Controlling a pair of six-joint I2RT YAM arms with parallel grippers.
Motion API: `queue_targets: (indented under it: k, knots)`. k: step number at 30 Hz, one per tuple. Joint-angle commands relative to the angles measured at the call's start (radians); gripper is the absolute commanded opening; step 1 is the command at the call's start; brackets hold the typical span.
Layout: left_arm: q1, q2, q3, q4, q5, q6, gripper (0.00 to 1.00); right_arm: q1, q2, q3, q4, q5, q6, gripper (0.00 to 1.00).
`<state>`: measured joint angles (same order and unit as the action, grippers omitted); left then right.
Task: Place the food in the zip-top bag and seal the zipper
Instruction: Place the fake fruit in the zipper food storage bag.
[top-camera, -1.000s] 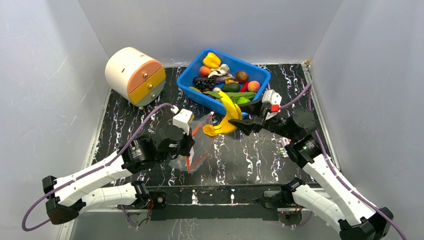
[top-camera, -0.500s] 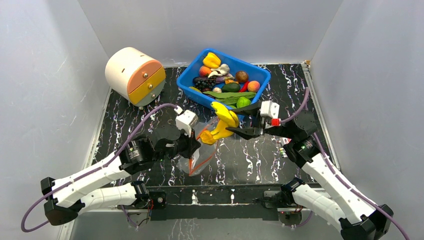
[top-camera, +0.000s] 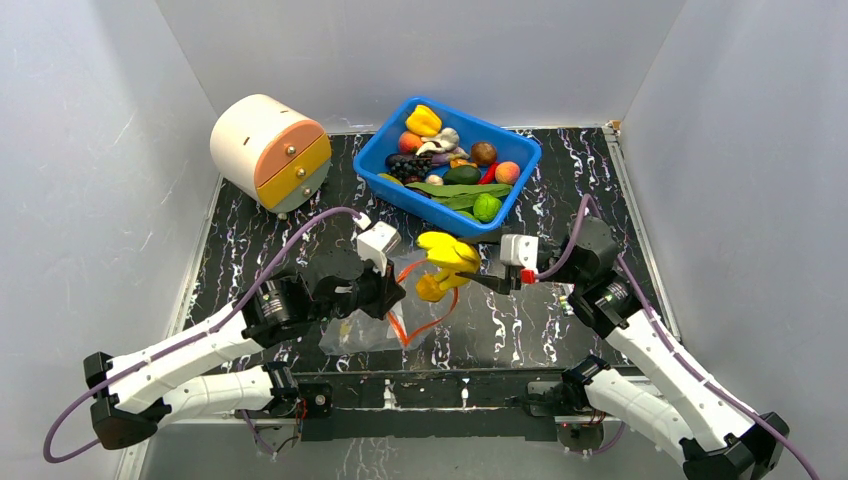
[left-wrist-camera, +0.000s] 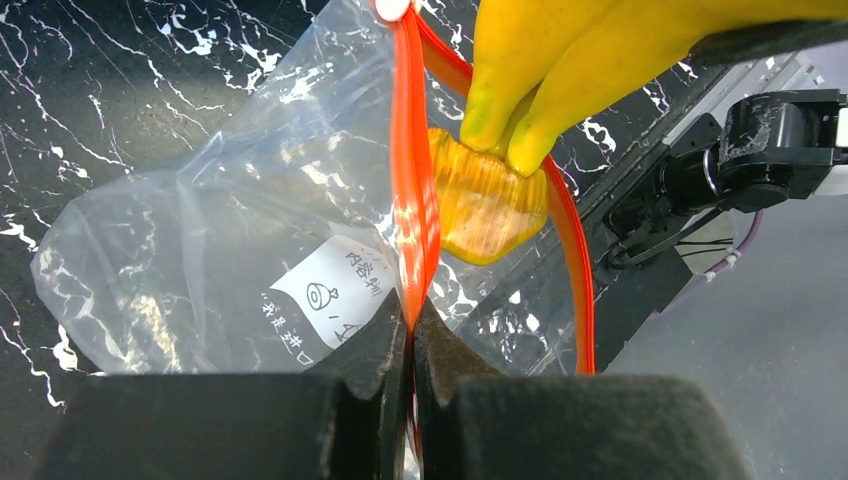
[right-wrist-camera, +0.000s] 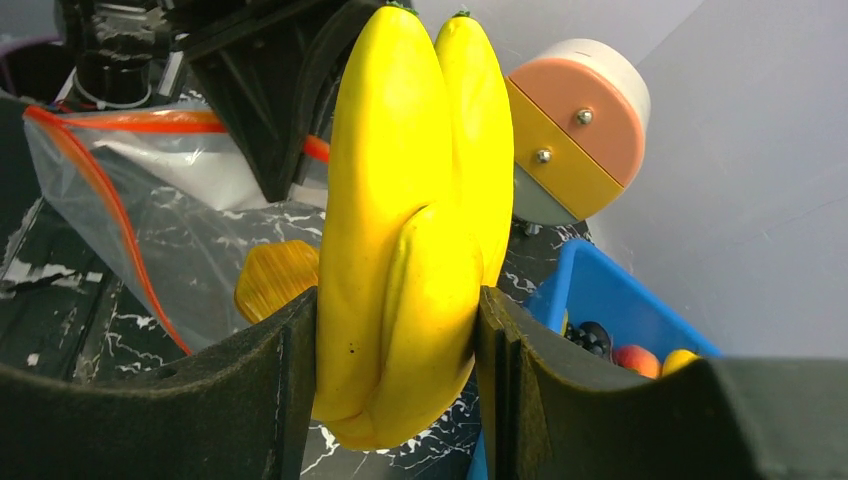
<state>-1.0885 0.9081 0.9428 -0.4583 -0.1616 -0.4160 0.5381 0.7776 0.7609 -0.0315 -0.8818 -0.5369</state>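
Grey walls close in a black, white-veined marbled surface (top-camera: 560, 330). At far left of the overhead view stands a round cream drum-shaped box with peach and yellow drawer fronts (top-camera: 268, 150), well apart from the arms. Right of it, the left hand (top-camera: 390, 292) is pressed together on the orange-red zipper strip (top-camera: 404, 318) of a floppy clear plastic zip-top bag (top-camera: 355, 332), which sags onto the surface below that hand. The left wrist view adds what the overhead view cannot: the two black fingers (left-wrist-camera: 340, 420) pinch one side of the strip flat, the other side bows away to the right so the mouth gapes, and a white printed label (left-wrist-camera: 335, 295) shows on the bag.

Next comes the yellow plastic toy banana bunch (top-camera: 447, 260), off the surface, its stalk end down between the two runs of the strip, in the open mouth. The right hand (top-camera: 472, 281) pinches it from the right; the right wrist view shows both padded fingers (right-wrist-camera: 500, 380) tight against the fruit's sides.

Behind, toward the right, a rigid blue plastic bin (top-camera: 395, 195) holds more toy food, among it long green leaves (top-camera: 450, 189), a green lime (top-camera: 487, 206) and an orange-pink peach (top-camera: 507, 172).
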Motion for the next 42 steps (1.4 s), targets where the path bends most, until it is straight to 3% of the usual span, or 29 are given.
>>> queue_targets:
  k: [1, 8, 15, 24, 34, 42]
  knots:
    - [0.002, -0.029, 0.017, 0.032, 0.024, -0.001, 0.0, 0.008, -0.02, 0.017, 0.003, -0.076, -0.087, 0.14]
    - [0.002, -0.015, 0.01, 0.048, 0.042, 0.002, 0.0, 0.019, -0.036, -0.043, 0.208, -0.155, 0.033, 0.13]
    - [0.002, -0.023, 0.0, 0.075, 0.066, -0.01, 0.0, 0.05, -0.028, -0.069, 0.309, -0.197, 0.102, 0.13]
    - [0.002, 0.004, 0.009, 0.074, 0.085, -0.033, 0.0, 0.098, -0.009, -0.059, 0.338, -0.178, 0.102, 0.14]
    - [0.002, -0.044, 0.013, 0.117, 0.112, -0.06, 0.0, 0.137, -0.03, -0.08, 0.245, -0.165, 0.042, 0.14]
    - [0.003, -0.123, -0.045, 0.177, 0.129, -0.085, 0.0, 0.144, -0.043, -0.112, 0.225, -0.142, 0.066, 0.25]
